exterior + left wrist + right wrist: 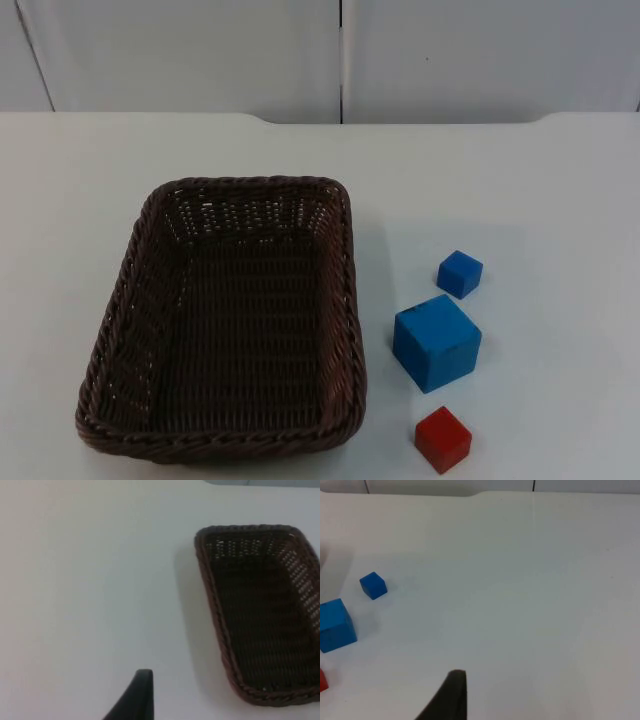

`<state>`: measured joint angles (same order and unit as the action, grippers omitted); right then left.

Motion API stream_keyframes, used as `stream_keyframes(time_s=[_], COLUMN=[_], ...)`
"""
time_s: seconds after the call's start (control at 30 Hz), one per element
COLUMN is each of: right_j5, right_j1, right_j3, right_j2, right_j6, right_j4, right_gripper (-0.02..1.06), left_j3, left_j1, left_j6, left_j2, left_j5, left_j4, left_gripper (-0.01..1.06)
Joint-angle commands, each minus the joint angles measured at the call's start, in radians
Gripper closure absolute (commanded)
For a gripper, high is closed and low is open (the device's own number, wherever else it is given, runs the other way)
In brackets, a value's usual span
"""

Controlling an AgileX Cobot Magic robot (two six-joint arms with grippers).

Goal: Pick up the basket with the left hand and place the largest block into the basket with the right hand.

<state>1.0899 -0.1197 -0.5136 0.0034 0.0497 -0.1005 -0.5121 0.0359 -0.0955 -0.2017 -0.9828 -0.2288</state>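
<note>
A dark brown woven basket (346, 300) lies empty on the white table, left of centre in the top view. Just right of it sit three blocks: a large blue cube (436, 342), a small blue cube (459, 273) behind it, and a small red cube (443, 438) in front. My left gripper (135, 700) hovers over bare table, well apart from the basket (212, 610). My right gripper (450, 697) hangs over bare table, away from the large blue cube (336, 625), the small blue cube (373, 585) and the red cube (322, 680). Nothing is held.
The grey partition wall (340, 55) closes the table's far edge. White table top (540, 190) stretches behind and to the right of the blocks, and also left of the basket.
</note>
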Motion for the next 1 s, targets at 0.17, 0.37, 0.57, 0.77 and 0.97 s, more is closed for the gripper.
stream_keyframes(time_s=[0.17,0.37,0.57,0.77,0.97], right_j5=[-0.011,-0.011,-0.011,-0.011,-0.011], right_j1=[0.006,0.006,0.006,0.006,0.006], right_j3=[0.001,0.001,0.001,0.001,0.001], right_j2=[-0.003,-0.003,-0.003,-0.003,-0.003], right_j6=[-0.004,-0.004,-0.004,-0.004,-0.004], right_j4=[-0.001,-0.001,-0.001,-0.001,-0.001], right_gripper=[0.00,0.00,0.00,0.00,0.00], left_j3=[-0.035,-0.035,-0.035,-0.035,-0.035], left_j1=[0.000,0.000,0.000,0.000,0.000], left_j6=[-0.050,-0.120,-0.172,-0.246,-0.314], left_j2=[-0.126,-0.197,-0.250,-0.328,-0.417], left_j5=[0.085,0.107,0.127,0.182,0.205], left_j4=[-0.107,-0.187,-0.251,-0.317,-0.368], left_gripper=[0.00,0.00,0.00,0.00,0.00])
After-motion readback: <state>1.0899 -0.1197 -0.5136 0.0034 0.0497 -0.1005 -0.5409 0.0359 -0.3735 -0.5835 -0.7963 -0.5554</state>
